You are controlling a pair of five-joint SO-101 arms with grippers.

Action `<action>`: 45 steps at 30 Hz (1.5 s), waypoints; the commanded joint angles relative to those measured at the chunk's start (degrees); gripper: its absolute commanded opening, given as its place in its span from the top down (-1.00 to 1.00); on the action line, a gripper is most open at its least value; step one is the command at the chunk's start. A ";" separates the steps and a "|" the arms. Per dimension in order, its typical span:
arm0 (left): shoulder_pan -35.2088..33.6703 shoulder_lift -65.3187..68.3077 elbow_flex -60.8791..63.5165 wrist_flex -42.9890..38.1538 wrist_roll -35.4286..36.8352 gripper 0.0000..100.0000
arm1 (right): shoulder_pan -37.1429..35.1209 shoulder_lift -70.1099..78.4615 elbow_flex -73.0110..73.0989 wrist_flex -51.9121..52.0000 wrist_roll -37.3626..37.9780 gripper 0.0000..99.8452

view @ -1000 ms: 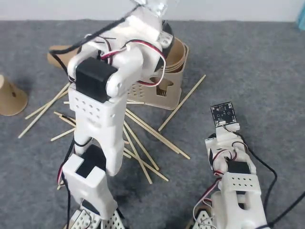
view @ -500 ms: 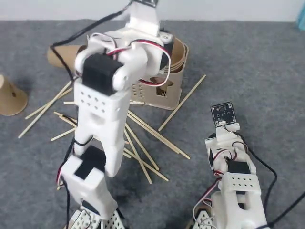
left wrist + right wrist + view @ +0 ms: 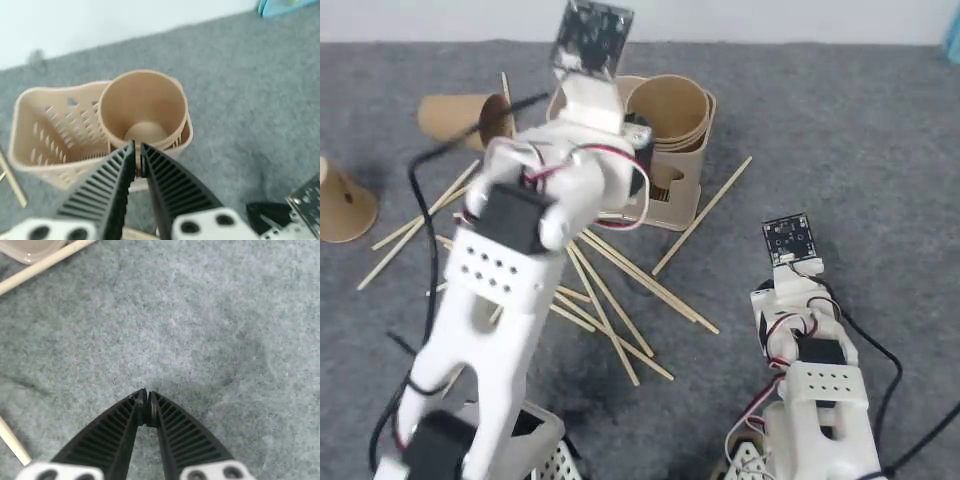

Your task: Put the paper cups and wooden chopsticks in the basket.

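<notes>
A beige slotted basket (image 3: 678,188) stands on the grey carpet with stacked paper cups (image 3: 665,108) upright inside it. In the left wrist view my left gripper (image 3: 136,148) hangs shut and empty just in front of the basket (image 3: 45,135), on the near side of its cups (image 3: 142,107). One paper cup (image 3: 455,115) lies on its side left of the basket, and another (image 3: 340,205) rests at the left edge. Several wooden chopsticks (image 3: 660,290) are scattered in front of the basket. My right gripper (image 3: 146,396) is shut over bare carpet.
One chopstick (image 3: 705,215) lies slanted by the basket's right side, and it also crosses a corner of the right wrist view (image 3: 45,265). The right arm (image 3: 805,340) stands folded at the front right. Open carpet lies to the right of the basket.
The left arm has come down toward the basket, uncovering the cups inside. The right arm has not moved.
</notes>
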 commanded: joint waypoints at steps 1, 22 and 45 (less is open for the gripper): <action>0.53 -6.95 14.55 -22.77 1.05 0.97 | -0.31 -1.01 -0.44 -1.45 0.79 0.98; 0.53 -9.41 40.31 -55.12 1.05 0.97 | -0.31 -1.01 -0.44 -1.36 0.79 0.98; -2.64 -5.63 38.99 -54.86 4.57 0.97 | -0.31 -1.01 -0.44 -1.27 0.79 0.98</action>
